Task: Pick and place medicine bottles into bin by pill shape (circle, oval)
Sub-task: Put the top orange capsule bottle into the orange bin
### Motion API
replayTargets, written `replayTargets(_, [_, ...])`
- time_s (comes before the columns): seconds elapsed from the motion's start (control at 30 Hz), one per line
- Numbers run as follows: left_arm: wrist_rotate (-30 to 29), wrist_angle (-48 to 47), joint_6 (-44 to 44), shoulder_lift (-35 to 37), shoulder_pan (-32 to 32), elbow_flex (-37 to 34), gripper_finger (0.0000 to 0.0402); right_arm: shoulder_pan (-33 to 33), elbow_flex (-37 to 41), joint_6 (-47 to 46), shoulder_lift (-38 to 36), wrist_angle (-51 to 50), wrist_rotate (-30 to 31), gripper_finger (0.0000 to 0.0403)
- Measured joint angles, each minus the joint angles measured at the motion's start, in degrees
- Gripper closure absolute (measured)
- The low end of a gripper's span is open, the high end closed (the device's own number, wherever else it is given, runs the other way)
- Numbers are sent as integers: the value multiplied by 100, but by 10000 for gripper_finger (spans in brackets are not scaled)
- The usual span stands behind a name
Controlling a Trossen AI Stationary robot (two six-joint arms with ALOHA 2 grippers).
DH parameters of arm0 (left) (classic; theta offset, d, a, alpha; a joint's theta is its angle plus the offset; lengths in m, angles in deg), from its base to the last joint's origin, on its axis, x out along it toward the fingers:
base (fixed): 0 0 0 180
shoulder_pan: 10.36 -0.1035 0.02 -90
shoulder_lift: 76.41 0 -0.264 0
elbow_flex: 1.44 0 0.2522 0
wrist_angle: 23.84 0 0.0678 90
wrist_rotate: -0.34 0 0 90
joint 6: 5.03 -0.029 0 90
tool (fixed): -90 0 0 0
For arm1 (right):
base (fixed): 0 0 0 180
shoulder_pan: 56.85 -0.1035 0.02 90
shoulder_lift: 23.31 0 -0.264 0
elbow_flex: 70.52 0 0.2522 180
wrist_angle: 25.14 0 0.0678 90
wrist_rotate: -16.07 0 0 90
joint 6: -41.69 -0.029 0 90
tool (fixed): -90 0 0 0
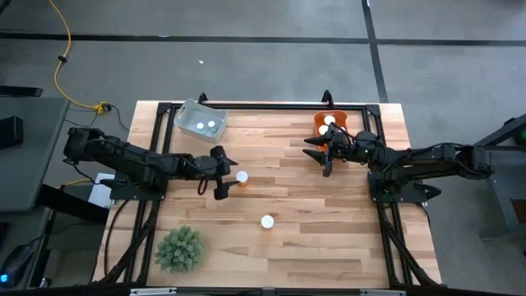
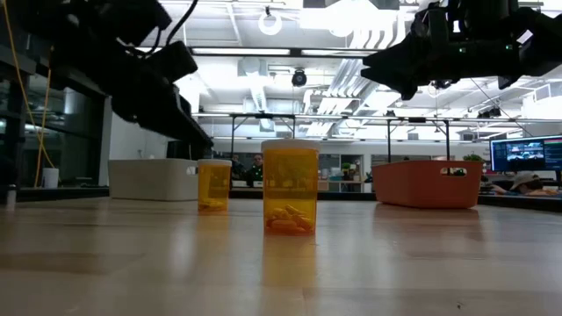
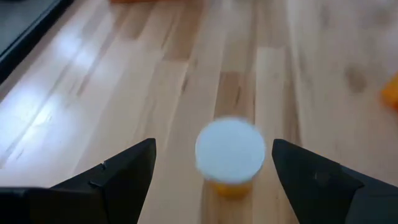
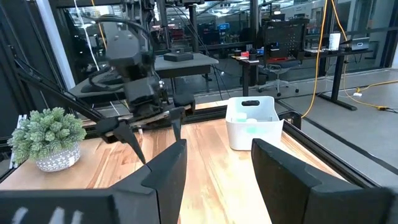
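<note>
I see the left gripper [image 1: 228,174] spread wide, a medicine bottle [image 1: 242,177] upright between its fingers, untouched. Right gripper [image 1: 319,150] spread, empty, just beside the orange bin [image 1: 320,122].

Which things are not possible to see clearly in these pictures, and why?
- Pill shape in the bottle between the open left gripper's fingers: left wrist view is blurred and the cap covers it.
- Contents of the white bin and orange bin: only white caps show in the high view; the walls hide them in the low view.
- Labels on the bottles: none visible.
- Right gripper: holds nothing visible.
</note>
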Motion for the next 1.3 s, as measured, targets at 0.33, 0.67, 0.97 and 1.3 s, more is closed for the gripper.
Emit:
replayTargets(0.33, [724, 1578, 303, -62, -134, -823, 90, 1, -2, -2, 0, -7, 0, 230])
replayTargets(0.67, [-170, 2829, 711, -462, 381, -1422, 90, 1, -2, -2, 0, 0, 0, 230])
replayTargets(0.97, [-57, 3400, 1035, -1417, 378, -1350, 90, -1, -2, 0, 0, 11, -1, 230])
replayTargets(1.3, [-193, 3994, 782, -2611, 347, -870, 90, -1, -2, 0, 0, 21, 0, 230])
